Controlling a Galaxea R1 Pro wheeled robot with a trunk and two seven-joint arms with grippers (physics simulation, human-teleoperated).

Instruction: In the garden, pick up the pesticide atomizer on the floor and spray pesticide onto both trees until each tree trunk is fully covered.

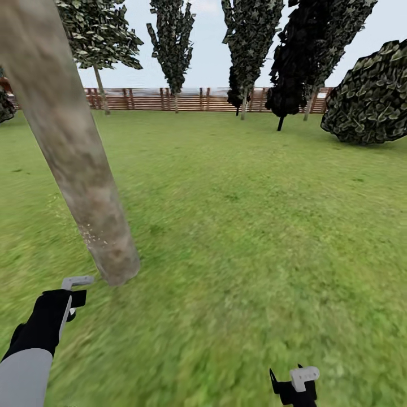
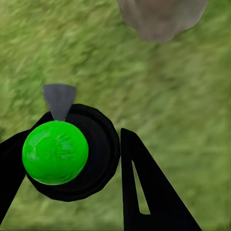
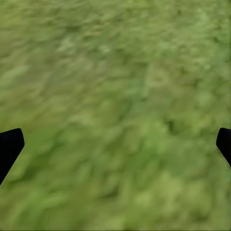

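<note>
The left arm reaches forward low over the grass, and its left claw (image 2: 86, 178) is clamped on the sprayer (image 2: 55, 151), which has a bright green round top, a black body and a grey nozzle. In the head view the sprayer's pale grey nozzle (image 1: 77, 281) points toward the base of the tree trunk (image 1: 73, 164) and is near to it but not touching. The trunk is thick, with mottled beige-grey bark, and it goes up slanted in the head view to the top left corner. A few small whitish specks (image 1: 86, 230) lie on its lower part, on the side facing the arm; most of the bark looks bare. The right claw (image 1: 294, 384) is low at the bottom edge of the head view, and in the right wrist view its two dark fingers (image 3: 9, 147) are wide apart with only grass between them. Far behind, a brown wooden fence (image 1: 186, 99) closes the lawn (image 1: 243, 215), with several dark narrow trees (image 1: 172, 39) and a big round bush (image 1: 370, 93) before it. Nothing stands between the sprayer and the trunk.
</note>
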